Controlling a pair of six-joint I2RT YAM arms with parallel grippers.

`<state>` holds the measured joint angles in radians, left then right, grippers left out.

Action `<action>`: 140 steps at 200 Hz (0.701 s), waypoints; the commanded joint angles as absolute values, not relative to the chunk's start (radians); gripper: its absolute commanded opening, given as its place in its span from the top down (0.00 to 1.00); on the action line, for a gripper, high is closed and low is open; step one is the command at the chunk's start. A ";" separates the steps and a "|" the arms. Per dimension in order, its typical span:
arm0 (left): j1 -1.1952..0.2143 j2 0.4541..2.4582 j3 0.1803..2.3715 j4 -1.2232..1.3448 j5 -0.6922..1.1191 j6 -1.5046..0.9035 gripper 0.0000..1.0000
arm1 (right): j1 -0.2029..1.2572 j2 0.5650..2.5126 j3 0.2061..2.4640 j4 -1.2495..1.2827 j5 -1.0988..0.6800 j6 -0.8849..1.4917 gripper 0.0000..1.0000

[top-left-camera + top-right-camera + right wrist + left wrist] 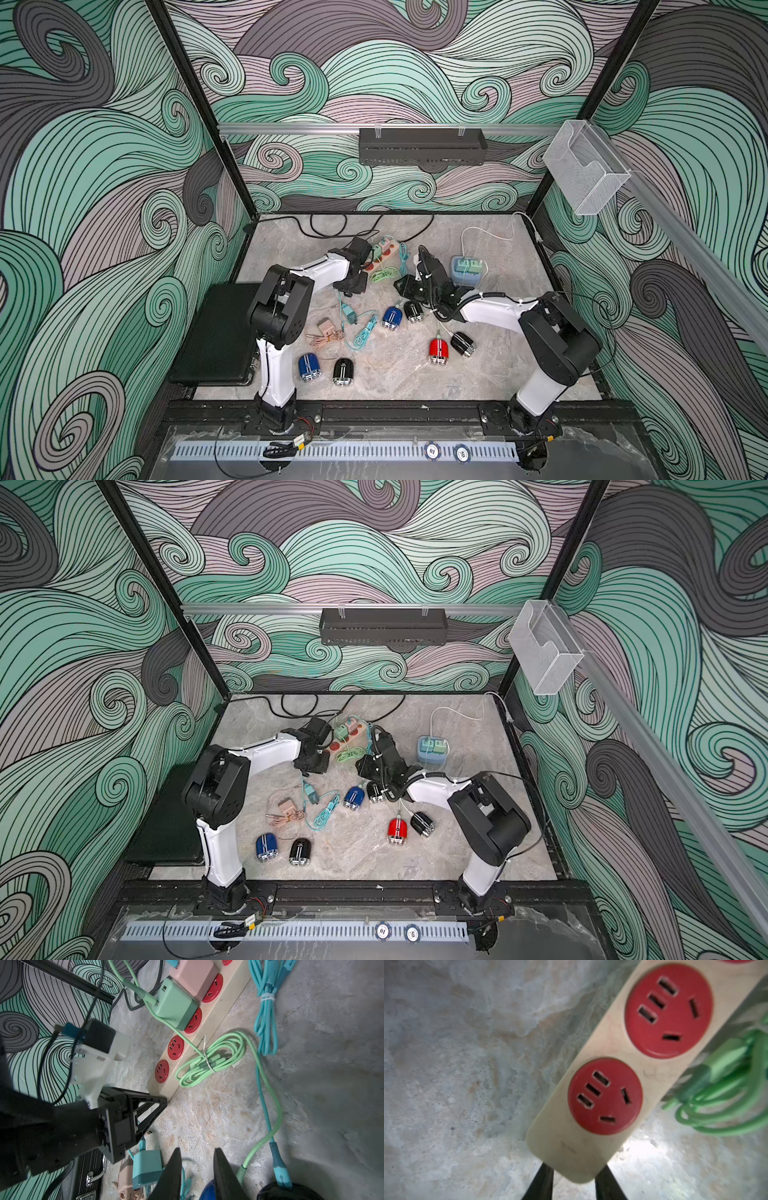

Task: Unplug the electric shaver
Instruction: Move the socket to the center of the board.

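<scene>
A blue electric shaver (391,318) and a black one (413,311) lie side by side mid-table. In the right wrist view a green cable's plug (242,1172) ends at the blue shaver (207,1190), and a teal plug (280,1176) sits in the black shaver (291,1191). The green cable runs from a green charger (176,1005) on the cream power strip (207,1028). My right gripper (197,1149) hovers over the shavers, narrowly open and holding nothing. My left gripper (574,1167) is part open around the near end of the strip (591,1147).
Red (438,351), black (462,343), blue (309,368) and black (343,371) shavers lie nearer the front. Loose teal (348,313) and pink (326,326) chargers with cables lie mid-left. A blue socket cube (467,268) stands back right, a black case (220,332) at the left.
</scene>
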<state>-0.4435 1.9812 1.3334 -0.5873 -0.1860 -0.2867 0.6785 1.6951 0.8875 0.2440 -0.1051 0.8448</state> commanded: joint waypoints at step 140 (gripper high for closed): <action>-0.495 1.672 1.151 -0.548 0.034 -0.376 0.51 | 0.670 1.244 0.618 0.009 -0.193 0.643 0.68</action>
<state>-0.4297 1.7393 1.1893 -0.5789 -0.1051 -0.3443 0.6788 1.3163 0.6521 0.0818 -0.1818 0.6846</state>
